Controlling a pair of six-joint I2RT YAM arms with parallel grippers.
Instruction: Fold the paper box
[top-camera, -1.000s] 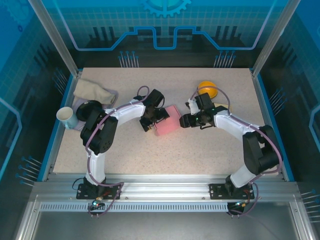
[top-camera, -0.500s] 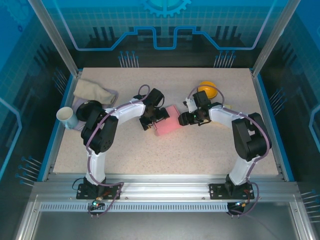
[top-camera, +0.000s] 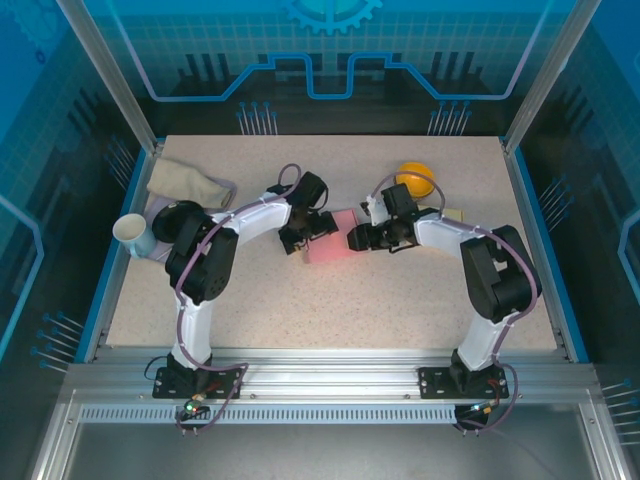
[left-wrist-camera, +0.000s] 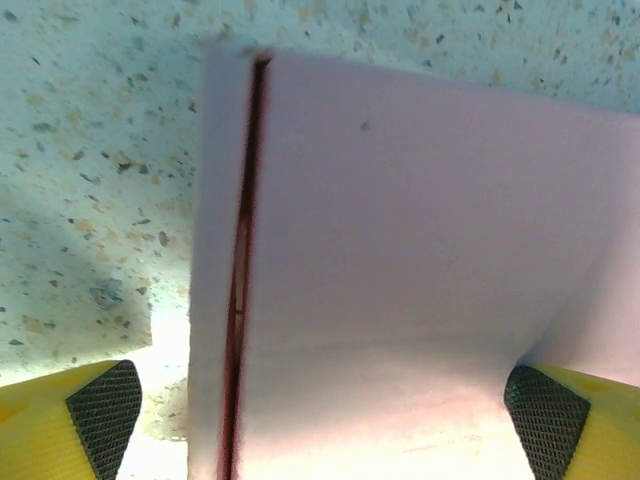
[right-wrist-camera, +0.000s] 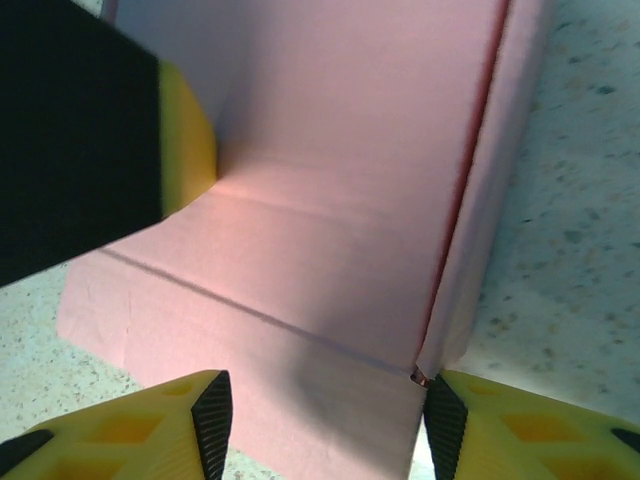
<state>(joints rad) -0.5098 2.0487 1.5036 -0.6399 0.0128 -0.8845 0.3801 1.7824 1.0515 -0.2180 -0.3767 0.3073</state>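
Observation:
The pink paper box (top-camera: 332, 236) lies flat-sided on the speckled table, mid-table, between both grippers. My left gripper (top-camera: 306, 236) stands wide open at the box's left end. In the left wrist view the box (left-wrist-camera: 400, 250) lies between the pads; the right pad (left-wrist-camera: 545, 415) meets it and the left pad (left-wrist-camera: 105, 415) stands clear. A side flap (left-wrist-camera: 215, 280) is parted from the main panel by a dark slit. My right gripper (top-camera: 358, 238) is half open at the box's right end, straddling a creased panel (right-wrist-camera: 300, 250), its right pad (right-wrist-camera: 445, 425) against a flap corner.
A yellow rounded object (top-camera: 415, 177) sits behind the right arm, with a small pale item (top-camera: 452, 214) beside it. A beige cloth (top-camera: 185, 183) and a white cup (top-camera: 132, 233) lie at the far left. Blue rails (top-camera: 545, 250) border the table.
The right gripper has moved left up to the box's right end. The box has shifted slightly left and back. The left gripper stays wide open in nearly the same place.

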